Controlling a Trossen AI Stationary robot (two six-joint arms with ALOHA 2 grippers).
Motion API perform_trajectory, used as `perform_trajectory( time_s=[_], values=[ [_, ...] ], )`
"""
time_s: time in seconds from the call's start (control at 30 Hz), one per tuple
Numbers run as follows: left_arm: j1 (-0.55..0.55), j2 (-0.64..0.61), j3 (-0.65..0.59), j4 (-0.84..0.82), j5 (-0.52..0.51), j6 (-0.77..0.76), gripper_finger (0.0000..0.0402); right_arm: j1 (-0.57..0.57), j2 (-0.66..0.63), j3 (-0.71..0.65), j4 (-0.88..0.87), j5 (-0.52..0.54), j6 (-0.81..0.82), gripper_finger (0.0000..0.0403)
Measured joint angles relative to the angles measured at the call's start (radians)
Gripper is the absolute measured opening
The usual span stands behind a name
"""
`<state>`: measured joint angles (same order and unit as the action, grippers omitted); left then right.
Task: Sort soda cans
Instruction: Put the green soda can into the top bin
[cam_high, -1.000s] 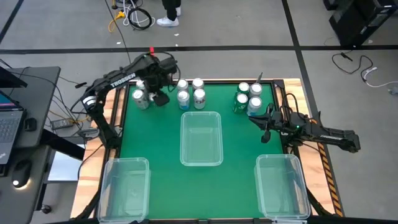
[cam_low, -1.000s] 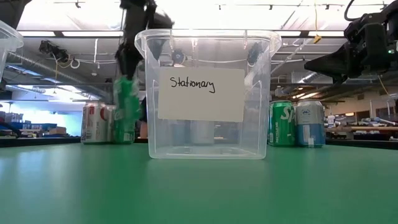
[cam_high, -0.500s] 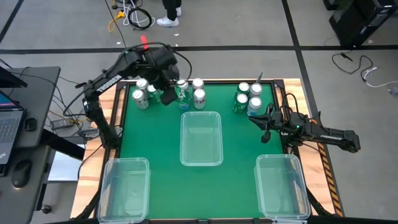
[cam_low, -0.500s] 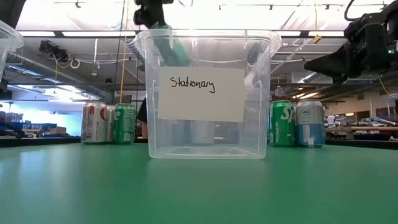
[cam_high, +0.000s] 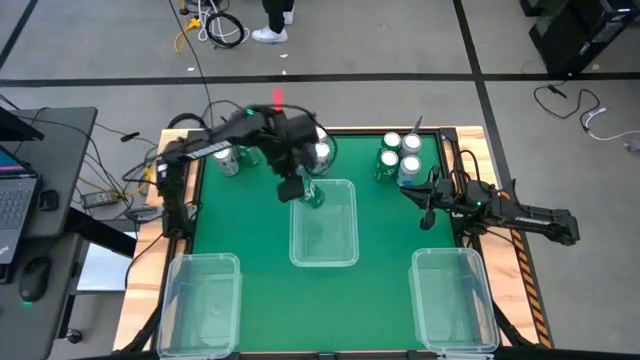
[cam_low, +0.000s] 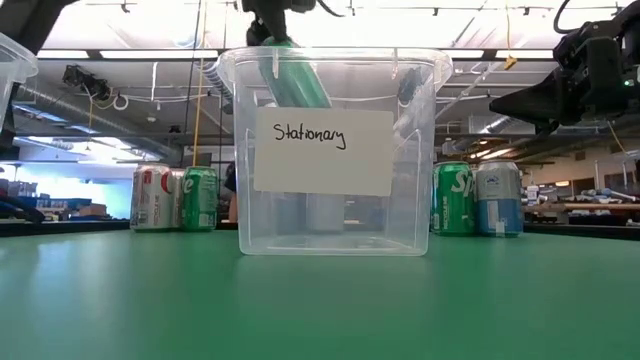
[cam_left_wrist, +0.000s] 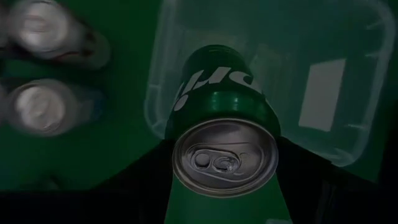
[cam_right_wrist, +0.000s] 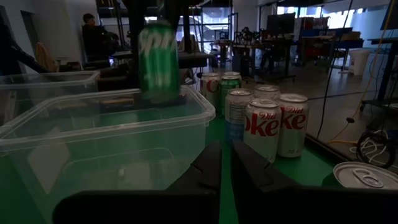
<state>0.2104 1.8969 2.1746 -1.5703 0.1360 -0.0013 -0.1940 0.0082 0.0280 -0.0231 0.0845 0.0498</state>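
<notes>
- The left gripper (cam_high: 298, 187) holds a green can (cam_high: 313, 194) above the far end of the middle bin (cam_high: 323, 250), jaws clamped on its sides
- In the left wrist view the can's silver top (cam_left_wrist: 224, 157) fills the centre and the fingers show as dark shapes on both sides of it
- In the low view the can (cam_low: 297, 82) shows tilted through the bin's wall (cam_low: 330, 215), with the paper label (cam_low: 324, 151) covering what lies lower
- The right gripper (cam_high: 428, 205) hangs near the table's right edge, fingers pressed together and empty
- The other cans (cam_high: 399, 156) stand along the far edge, some hidden under the left arm
</notes>
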Motion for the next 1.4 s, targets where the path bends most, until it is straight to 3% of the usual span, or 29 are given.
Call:
perform_trajectory(
  time_s=[0.2, 0.57, 0.83, 1.4],
  values=[
    [-0.048, 0.102, 0.0, 0.001, -0.076, 0.106, 0.0239, 0.0, 0.0, 0.0, 0.0, 0.0, 0.0, 0.0023],
    [-0.051, 0.162, -0.002, 0.001, -0.152, 0.071, 0.0239, 0.0, 0.0, 0.0, 0.0, 0.0, 0.0, 0.0023],
    [-0.048, 0.213, -0.003, 0.001, -0.158, 0.002, 0.0238, 0.0, 0.0, 0.0, 0.0, 0.0, 0.0, 0.0023],
    [-0.049, 0.276, -0.055, -0.001, -0.135, 0.016, 0.0238, 0.0, 0.0, 0.0, 0.003, 0.0, 0.0, 0.0023]
  ],
)
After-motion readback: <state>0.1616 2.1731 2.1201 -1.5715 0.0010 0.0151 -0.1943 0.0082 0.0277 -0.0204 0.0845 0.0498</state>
